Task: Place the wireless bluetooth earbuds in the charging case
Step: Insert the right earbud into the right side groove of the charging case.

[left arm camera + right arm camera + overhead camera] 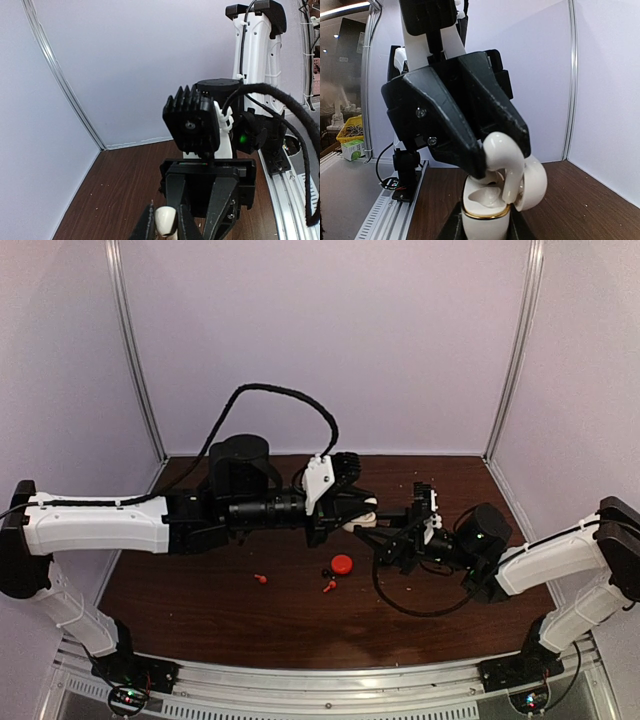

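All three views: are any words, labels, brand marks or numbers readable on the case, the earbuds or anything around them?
No text can be read in any view.
white charging case: no marking shows.
white earbud: no marking shows.
green box, far left of the right wrist view: may carry print, too blurred to read.
red round item on the table: too small to tell.

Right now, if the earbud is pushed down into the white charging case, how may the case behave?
The white charging case looks glossy and rounded, so it could slip or twist in the right gripper. Its open lid hangs to one side; pressure there would probably tilt it. It seems stiff, light plastic.
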`<act>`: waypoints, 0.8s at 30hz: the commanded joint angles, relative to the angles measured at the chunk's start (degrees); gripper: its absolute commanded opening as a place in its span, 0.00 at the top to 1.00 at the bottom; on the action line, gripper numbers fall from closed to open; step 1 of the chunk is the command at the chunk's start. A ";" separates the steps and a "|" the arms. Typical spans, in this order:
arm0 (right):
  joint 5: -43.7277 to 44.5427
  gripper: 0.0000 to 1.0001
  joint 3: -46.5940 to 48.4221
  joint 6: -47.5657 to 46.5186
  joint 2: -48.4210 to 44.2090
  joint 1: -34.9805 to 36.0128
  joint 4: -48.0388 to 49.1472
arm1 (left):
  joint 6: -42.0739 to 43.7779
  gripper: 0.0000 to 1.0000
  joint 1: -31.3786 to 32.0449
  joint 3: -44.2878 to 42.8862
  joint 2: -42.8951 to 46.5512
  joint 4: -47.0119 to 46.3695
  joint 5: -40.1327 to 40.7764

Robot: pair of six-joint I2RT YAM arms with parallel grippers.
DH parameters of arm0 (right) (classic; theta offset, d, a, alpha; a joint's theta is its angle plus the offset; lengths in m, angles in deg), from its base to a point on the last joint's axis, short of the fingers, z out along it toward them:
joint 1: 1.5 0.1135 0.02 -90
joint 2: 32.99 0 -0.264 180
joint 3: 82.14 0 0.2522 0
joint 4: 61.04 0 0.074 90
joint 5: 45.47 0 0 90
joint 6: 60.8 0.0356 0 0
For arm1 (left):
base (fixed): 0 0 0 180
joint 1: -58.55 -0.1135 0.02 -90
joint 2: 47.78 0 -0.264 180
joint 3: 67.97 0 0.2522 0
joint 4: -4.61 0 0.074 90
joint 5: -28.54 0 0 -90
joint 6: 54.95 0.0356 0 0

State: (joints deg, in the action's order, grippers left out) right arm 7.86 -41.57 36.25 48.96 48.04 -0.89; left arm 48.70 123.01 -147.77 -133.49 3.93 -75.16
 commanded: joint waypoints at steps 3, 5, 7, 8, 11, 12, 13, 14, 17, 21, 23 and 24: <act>0.28 1.00 0.42 0.36 -1.80 0.32 2.09 | 0.62 0.95 0.09 -0.62 0.09 1.16 0.27; 0.90 1.00 0.44 0.57 -1.71 0.38 1.95 | 0.51 0.95 0.08 -0.35 0.31 0.93 -0.67; 1.51 1.00 0.50 0.89 -1.54 0.39 2.13 | 0.22 0.95 0.08 -0.15 0.48 0.48 -1.47; 1.59 1.00 0.39 1.02 -1.48 0.38 2.38 | 0.15 0.95 0.10 -0.26 0.45 0.53 -1.48; 1.88 1.00 0.46 1.34 -1.53 0.38 2.81 | 0.15 0.95 0.13 -0.58 0.17 1.05 -1.11; 1.96 1.00 0.42 1.38 -1.53 0.38 2.78 | 0.12 0.95 0.09 -0.58 0.19 1.05 -1.20; 2.03 1.00 0.44 1.40 -1.61 0.38 2.80 | 0.09 0.95 0.09 -0.58 0.19 1.07 -1.20; 2.03 1.00 0.36 1.42 -1.69 0.36 2.83 | -0.13 0.95 0.11 -0.58 0.07 1.12 -1.10; 2.16 1.00 0.14 1.48 -1.79 0.39 3.17 | -0.29 0.95 0.11 -0.67 -0.11 1.39 -1.12; 2.98 1.00 0.08 1.48 -2.05 0.38 3.14 | -0.59 0.95 0.13 -1.26 -0.33 2.13 -1.08; 3.61 1.00 0.06 1.50 -2.10 0.38 3.09 | -0.68 0.95 0.09 -1.33 -0.54 2.32 -1.04; 3.87 1.00 0.08 1.48 -2.14 0.38 3.16 | -0.75 0.95 0.12 -1.56 -0.58 2.69 -1.07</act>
State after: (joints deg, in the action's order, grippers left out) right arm 9.30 -41.64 37.14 48.85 48.06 -0.91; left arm 48.64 123.01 -147.91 -133.49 4.24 -75.68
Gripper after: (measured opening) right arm 0.225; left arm 0.149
